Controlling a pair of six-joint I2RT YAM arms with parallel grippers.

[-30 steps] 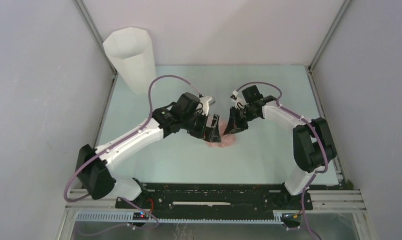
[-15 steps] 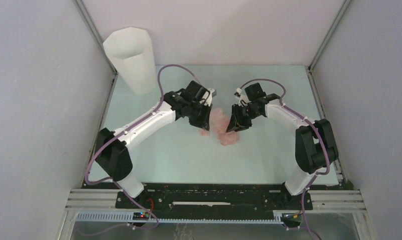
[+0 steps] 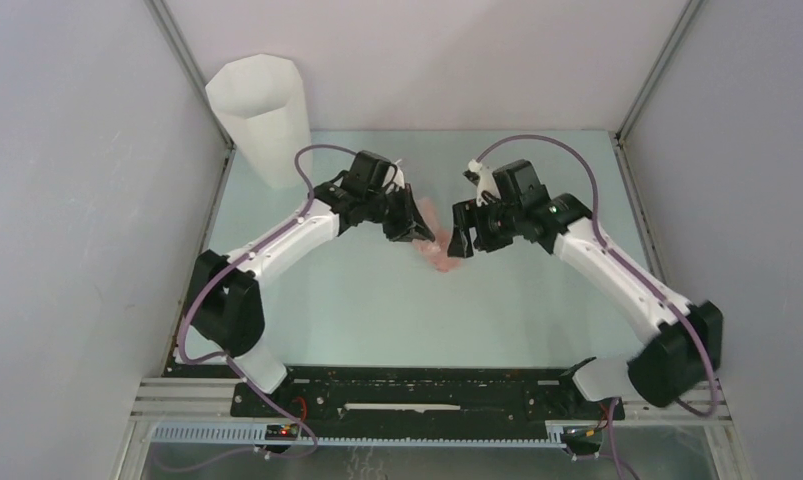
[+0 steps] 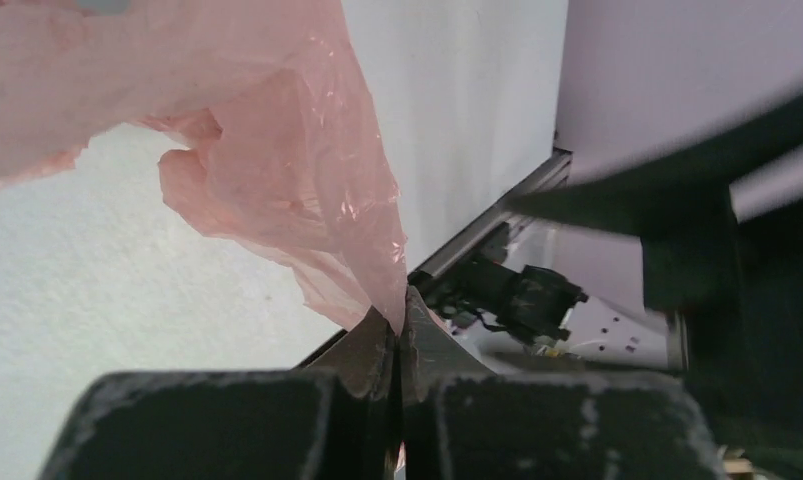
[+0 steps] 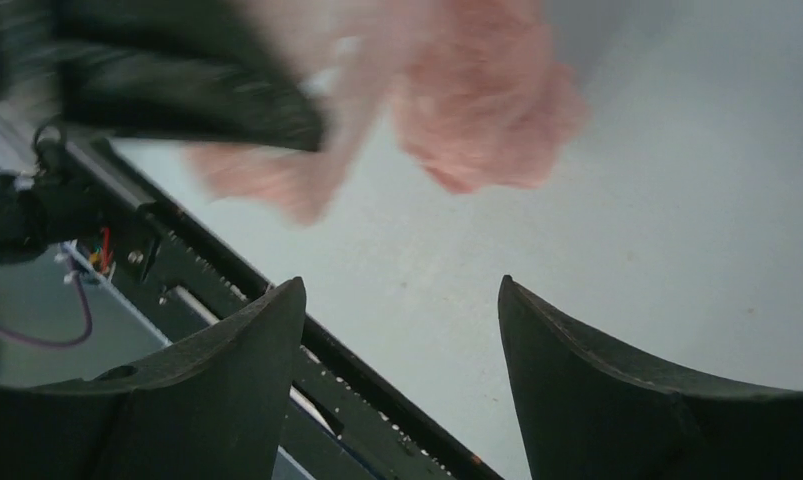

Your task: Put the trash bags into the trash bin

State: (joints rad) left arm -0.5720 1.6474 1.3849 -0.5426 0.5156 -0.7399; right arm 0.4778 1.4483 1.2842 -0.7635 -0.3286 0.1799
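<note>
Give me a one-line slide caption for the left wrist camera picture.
Left gripper shut on an edge of the translucent pink trash bag, pale table behind.

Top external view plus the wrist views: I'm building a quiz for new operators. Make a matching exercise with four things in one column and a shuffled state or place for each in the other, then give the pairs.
1. trash bag
2. trash bin
3. left gripper
4. right gripper

A. jaws open, nothing between them
B. upright, far left, away from both arms
C. jaws shut on pink plastic
D. pale pink, crumpled, between the two arms

Pairs: 1-D, 2-B, 3-C, 4-A
</note>
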